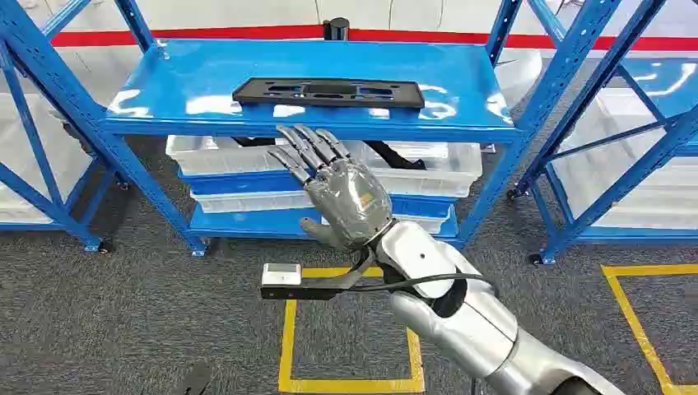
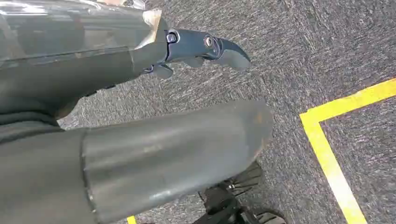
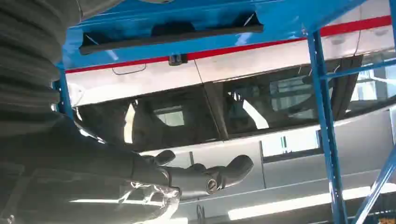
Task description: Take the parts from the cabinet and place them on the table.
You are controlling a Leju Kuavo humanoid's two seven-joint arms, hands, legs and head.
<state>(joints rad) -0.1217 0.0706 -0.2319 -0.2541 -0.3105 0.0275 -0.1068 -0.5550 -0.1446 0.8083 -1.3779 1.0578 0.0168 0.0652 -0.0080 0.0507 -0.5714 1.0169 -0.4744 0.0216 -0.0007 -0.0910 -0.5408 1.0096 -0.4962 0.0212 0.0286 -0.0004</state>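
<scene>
Right robot hand (image 1: 342, 191) is raised in front of the blue cabinet (image 1: 313, 86), fingers spread and extended, palm empty; I see it above and short of the top shelf edge, not touching anything. From the right wrist view the same fingers (image 3: 219, 175) reach out with nothing between them, and the shelf sits below them.

Left robot hand (image 2: 140, 93) hangs low over the grey carpet (image 2: 327, 42). I read its thumb (image 2: 177, 149) and dark fingers (image 2: 205, 46) as apart with nothing held.

Largest item noted: the blue cabinet, a metal rack with open shelves, standing on grey carpet between similar blue racks (image 1: 625, 123) on either side.

Next: clear plastic bins (image 1: 428, 169) stacked on the lower shelves, some dark pieces lying in the upper one.

Next: the task part, a long flat black part (image 1: 329, 91), lies across the middle of the top shelf, well beyond the right fingertips. The right wrist view shows its edge (image 3: 173, 36) from slightly above.

Smallest: yellow tape lines (image 1: 288, 346) on the carpet under the right arm, and a small white wrist camera box (image 1: 281, 276).
</scene>
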